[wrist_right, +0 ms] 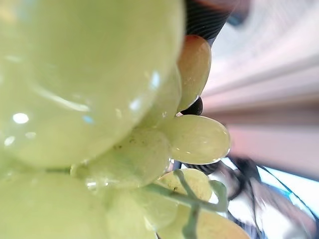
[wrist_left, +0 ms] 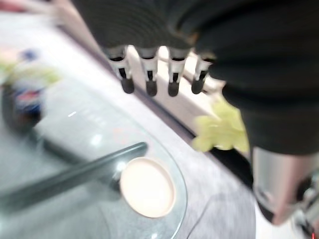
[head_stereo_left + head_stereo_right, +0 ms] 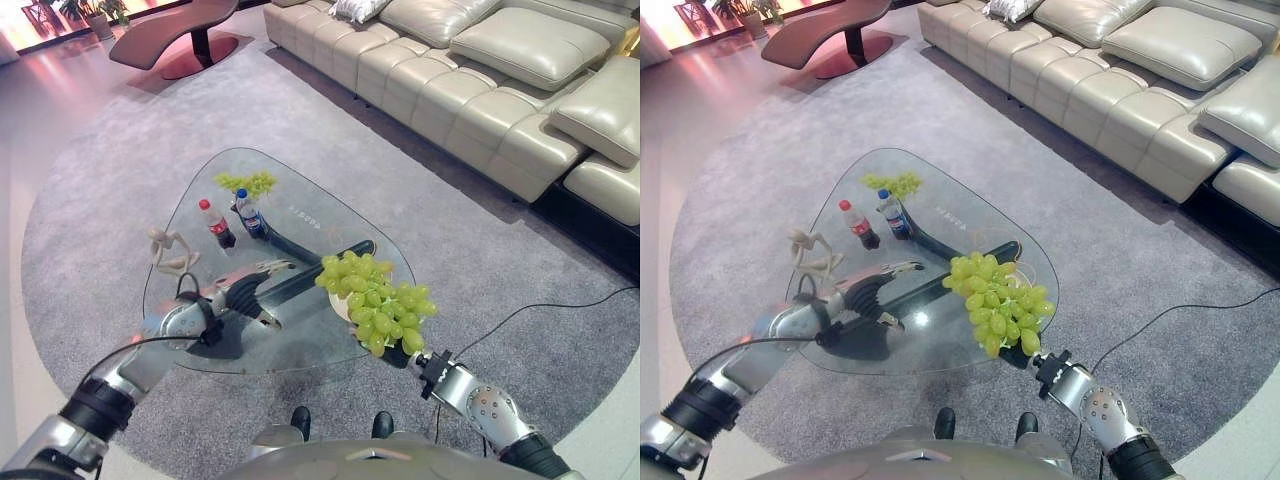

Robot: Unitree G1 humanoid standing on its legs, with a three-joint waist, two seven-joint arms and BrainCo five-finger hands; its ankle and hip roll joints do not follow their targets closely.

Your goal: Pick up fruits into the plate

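A big bunch of green grapes [image 3: 375, 300] hangs in the air over the near right part of the glass table [image 3: 300, 345]. My right hand [image 3: 405, 357] holds it from below and is mostly hidden by it; a dark fingertip [image 1: 195, 106] shows among the grapes. The round white plate [image 2: 147, 186] lies empty on the glass below the bunch. My left hand [image 3: 250, 285] hovers open over the table's near left, fingers straight, holding nothing. A second, smaller bunch of grapes [image 3: 248, 183] lies at the table's far end.
A red-capped bottle [image 3: 217, 225] and a blue-capped bottle [image 3: 250, 215] stand mid-table, with a small wooden figure [image 3: 170, 250] at the left edge. A beige sofa [image 3: 480, 90] runs along the far right. Grey carpet surrounds the table.
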